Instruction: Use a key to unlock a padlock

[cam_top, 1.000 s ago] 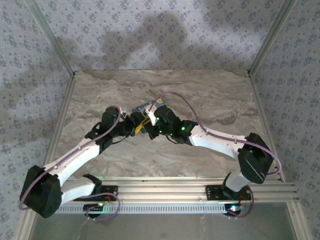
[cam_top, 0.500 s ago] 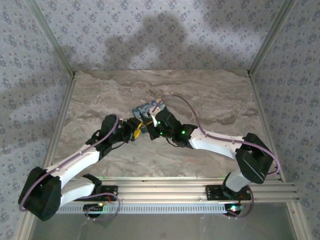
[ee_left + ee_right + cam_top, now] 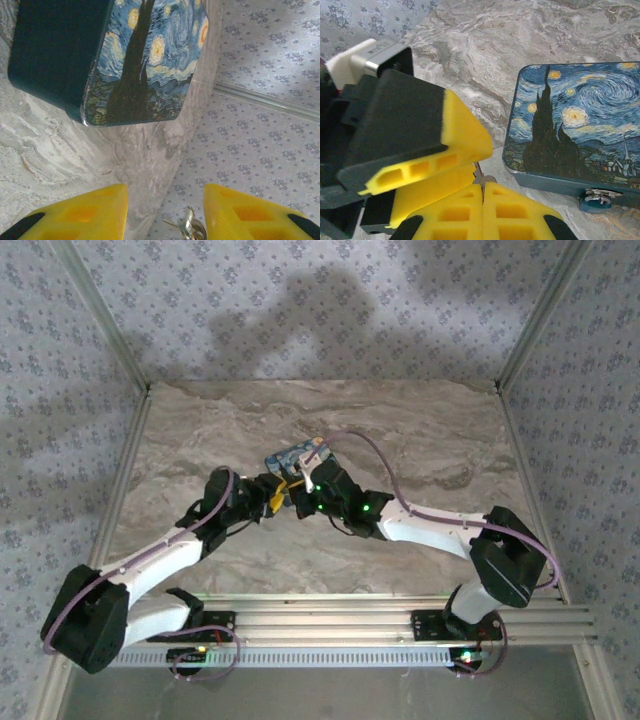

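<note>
My right gripper (image 3: 482, 200) is shut on a small metal key (image 3: 481, 176), whose tip sticks up out of the yellow pads. My left gripper (image 3: 165, 215) is open, its yellow fingers (image 3: 75, 215) standing either side of the key (image 3: 192, 229), which sits close to the right-hand finger. In the right wrist view the left gripper's finger (image 3: 437, 150) hangs just over the key. In the top view the two grippers meet at mid-table, left gripper (image 3: 270, 498) against right gripper (image 3: 293, 494). A small shiny metal fitting (image 3: 596, 196) sits on the tin's front edge; I cannot tell whether it is the padlock.
A flat tin with a starry-night painting on its lid (image 3: 297, 453) (image 3: 140, 60) (image 3: 575, 125) lies on the marble tabletop (image 3: 420, 430) just beyond the grippers. Patterned walls and aluminium posts enclose the table.
The left gripper's fingers have drawn closer together around the key. Both wrists have shifted slightly nearer, uncovering more of the tin. The right gripper has stayed shut.
</note>
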Robot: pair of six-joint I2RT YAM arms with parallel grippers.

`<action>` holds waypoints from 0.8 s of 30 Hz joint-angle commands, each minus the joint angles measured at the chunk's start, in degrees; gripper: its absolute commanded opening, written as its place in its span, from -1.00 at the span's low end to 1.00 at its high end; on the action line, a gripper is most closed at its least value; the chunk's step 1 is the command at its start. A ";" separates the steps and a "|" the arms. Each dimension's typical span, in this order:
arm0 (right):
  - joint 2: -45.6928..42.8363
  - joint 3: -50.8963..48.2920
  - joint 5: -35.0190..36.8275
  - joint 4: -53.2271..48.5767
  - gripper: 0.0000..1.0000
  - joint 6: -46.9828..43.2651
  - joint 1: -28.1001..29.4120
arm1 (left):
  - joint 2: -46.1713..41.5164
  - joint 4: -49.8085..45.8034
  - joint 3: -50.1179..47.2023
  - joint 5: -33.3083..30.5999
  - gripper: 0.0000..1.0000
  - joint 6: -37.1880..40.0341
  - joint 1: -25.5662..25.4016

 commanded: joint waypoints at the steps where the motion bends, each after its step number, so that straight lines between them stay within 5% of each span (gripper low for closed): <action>1: -0.95 0.01 -0.10 1.73 -1.00 0.92 0.76 | 1.60 2.91 2.42 1.67 -0.20 0.94 -0.23; 4: -0.97 -0.10 -0.10 1.61 -1.00 0.95 0.88 | 2.05 2.82 2.72 1.83 -0.49 3.13 -0.09; 6: -1.05 -0.07 -0.14 1.27 -1.00 0.98 0.94 | 1.57 0.90 3.41 2.01 -1.00 5.91 -0.03; 10: -1.28 -0.13 -0.49 0.28 -1.00 1.00 1.06 | -0.90 -7.39 6.69 0.89 -1.00 17.16 0.33; 15: -4.20 -1.38 -0.61 -1.09 -0.69 -0.46 1.25 | -6.22 -14.05 9.26 -1.63 -1.00 30.55 1.83; 18: -6.82 -2.53 -1.55 -0.97 -0.97 -1.97 1.20 | -8.15 -15.12 10.03 -0.76 -1.00 33.79 2.93; 24: -8.02 -1.86 1.46 -4.05 -1.00 -0.67 0.51 | -8.37 -17.35 9.96 0.23 -1.00 37.49 3.73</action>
